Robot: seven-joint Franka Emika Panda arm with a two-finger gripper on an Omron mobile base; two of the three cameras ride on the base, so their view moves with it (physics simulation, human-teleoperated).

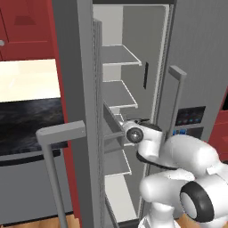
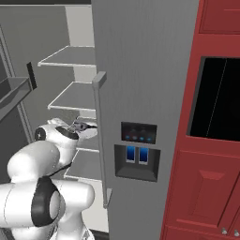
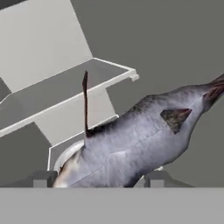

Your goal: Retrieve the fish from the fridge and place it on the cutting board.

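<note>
The fish (image 3: 140, 140), silvery-grey with reddish-brown fins, lies slantwise right in front of the hand camera, its tail toward the upper right. My gripper (image 3: 100, 179) sits around its body, one fingertip (image 3: 43, 178) against each flank, shut on it. A white round rim (image 3: 61, 158) shows just below the fish. The fridge (image 1: 196, 67) stands with its left door (image 1: 80, 67) swung open, and my gripper (image 1: 130, 121) reaches in at middle-shelf height. From the right, the gripper (image 2: 82, 125) is partly hidden by my own arm. The cutting board is out of view.
White shelves (image 1: 118, 55) run above and below the hand. The open door's bins (image 1: 113, 133) and bar handle (image 1: 60, 133) stand close on the arm's left. Red cabinets (image 2: 211, 178) with a dark oven window flank the fridge's right; a dark counter (image 1: 26, 124) lies left.
</note>
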